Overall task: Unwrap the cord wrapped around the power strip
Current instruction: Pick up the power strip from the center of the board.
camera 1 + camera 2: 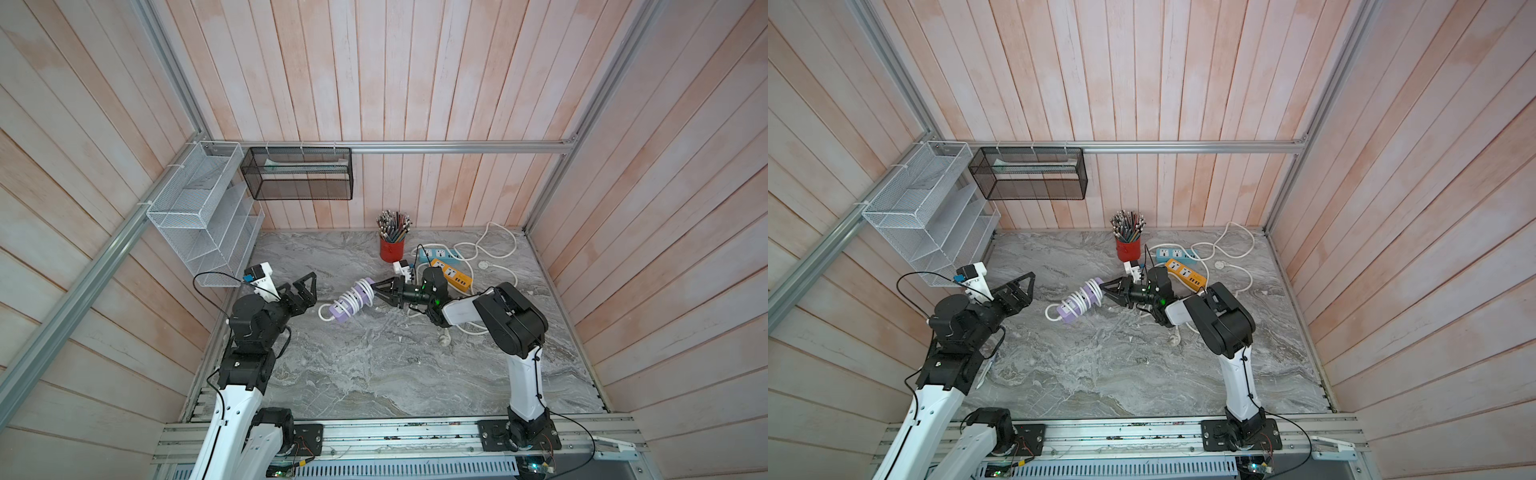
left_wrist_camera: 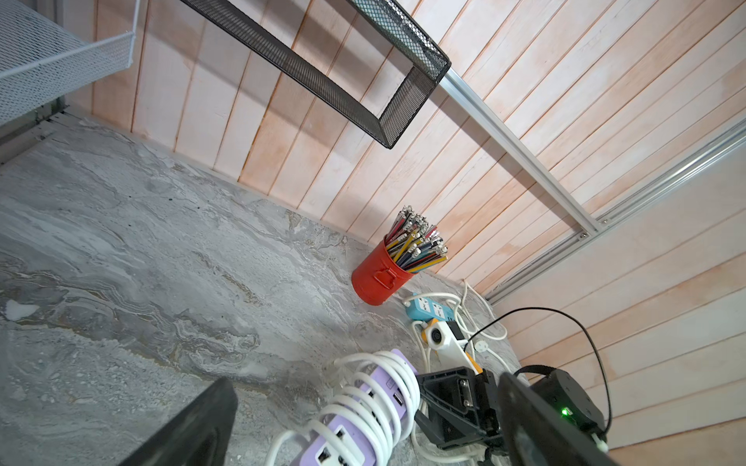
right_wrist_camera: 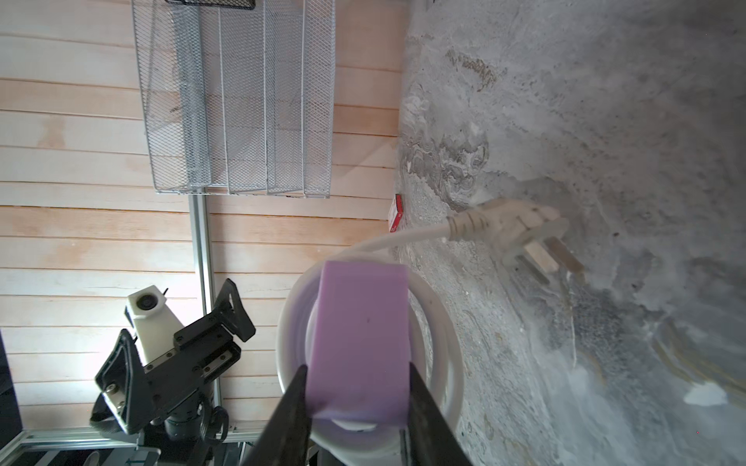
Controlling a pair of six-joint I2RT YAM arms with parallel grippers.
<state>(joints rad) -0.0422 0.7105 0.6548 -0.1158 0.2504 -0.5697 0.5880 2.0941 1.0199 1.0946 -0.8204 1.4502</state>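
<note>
Bright, even, soft light, faint shadow under the black basket, wall boards bowed near edges, plug hazy and blurred.

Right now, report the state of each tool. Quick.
Left tool: open, holding nothing.
Right tool: closed on one end of the purple power strip.

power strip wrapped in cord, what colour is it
The plastic power strip is pale purple; right wrist view shows it best.
</note>
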